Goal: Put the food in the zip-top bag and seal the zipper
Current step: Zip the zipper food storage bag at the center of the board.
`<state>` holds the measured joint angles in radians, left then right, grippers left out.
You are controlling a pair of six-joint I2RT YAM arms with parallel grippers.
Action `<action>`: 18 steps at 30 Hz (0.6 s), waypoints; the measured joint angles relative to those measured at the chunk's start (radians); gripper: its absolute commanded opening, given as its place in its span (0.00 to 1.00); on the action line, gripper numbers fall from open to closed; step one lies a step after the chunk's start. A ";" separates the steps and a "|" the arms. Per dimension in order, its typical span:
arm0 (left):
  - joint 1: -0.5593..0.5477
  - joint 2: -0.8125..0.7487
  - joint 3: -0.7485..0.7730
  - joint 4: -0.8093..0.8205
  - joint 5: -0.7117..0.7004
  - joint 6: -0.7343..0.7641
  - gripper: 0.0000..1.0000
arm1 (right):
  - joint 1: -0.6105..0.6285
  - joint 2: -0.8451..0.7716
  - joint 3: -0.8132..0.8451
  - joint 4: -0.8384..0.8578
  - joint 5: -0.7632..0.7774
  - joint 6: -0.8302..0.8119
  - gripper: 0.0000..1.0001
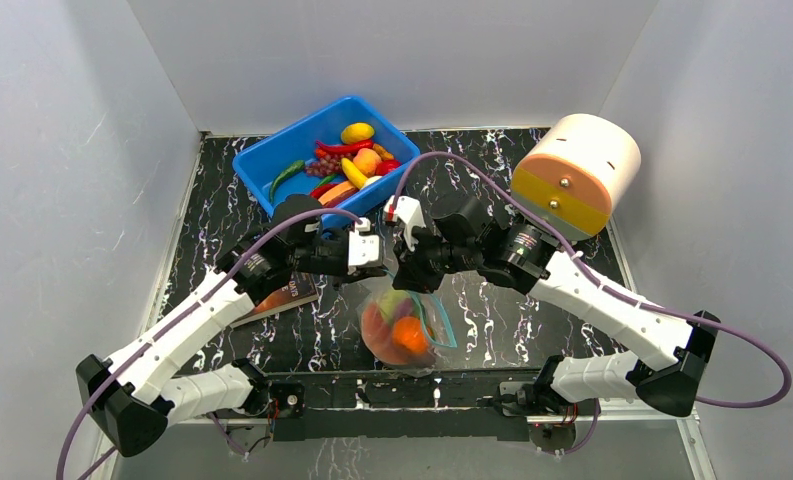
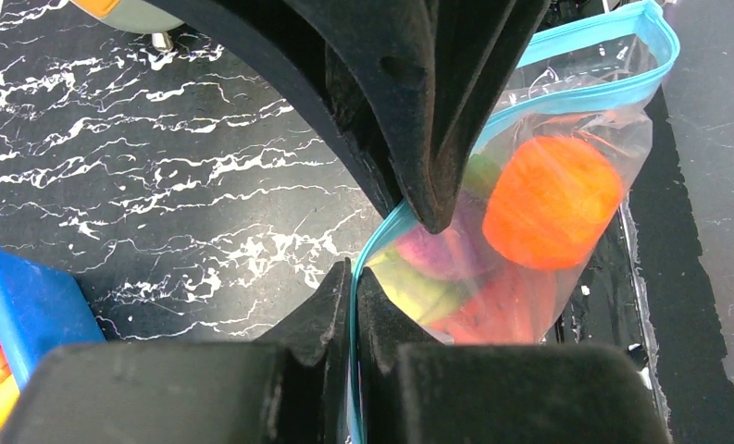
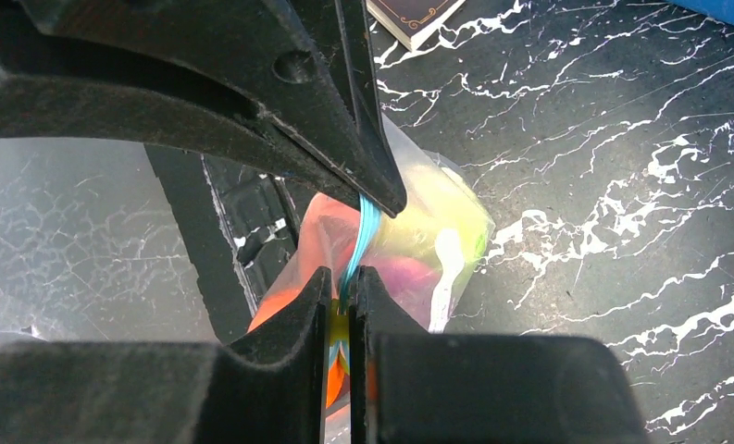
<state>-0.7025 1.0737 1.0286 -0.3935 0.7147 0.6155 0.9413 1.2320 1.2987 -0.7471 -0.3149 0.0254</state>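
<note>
Sealing time: left claw (image 2: 354,277) and right claw (image 3: 349,277) both pinch tight on the zipper (image 2: 603,95), the zip-top bag (image 1: 407,330) of food (image 2: 553,199) just below, near the front edge of the desk (image 1: 532,310). The strip's far end looks parted, so next: press along it.

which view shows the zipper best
Left wrist. There the zipper runs in clear view from the left gripper up to its far corner. The right wrist view shows only a short stretch pinched between fingertips. The top view shows just a thin line at the bag's edge.
</note>
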 measured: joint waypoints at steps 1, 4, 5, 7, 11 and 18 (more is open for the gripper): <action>0.000 -0.002 0.000 -0.001 -0.002 0.002 0.00 | -0.001 0.000 -0.002 0.001 0.000 0.000 0.00; 0.000 -0.013 0.000 -0.006 -0.035 -0.001 0.00 | -0.002 0.000 -0.005 0.010 0.005 -0.001 0.00; -0.003 -0.019 0.000 -0.010 -0.057 -0.003 0.00 | -0.002 0.000 -0.005 0.012 0.010 -0.002 0.00; -0.005 -0.031 0.000 -0.015 -0.095 -0.007 0.00 | -0.002 -0.001 -0.005 0.017 0.021 -0.002 0.00; 0.008 -0.032 0.017 -0.027 -0.120 -0.023 0.00 | -0.002 -0.016 -0.019 0.041 0.047 -0.002 0.00; 0.105 -0.028 0.027 -0.023 -0.062 -0.069 0.00 | -0.010 -0.070 -0.052 0.070 0.087 -0.002 0.00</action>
<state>-0.5980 1.0458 1.0554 -0.4168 0.6529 0.5461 0.9318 1.1618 1.2465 -0.6773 -0.2283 0.0235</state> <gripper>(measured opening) 0.014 0.053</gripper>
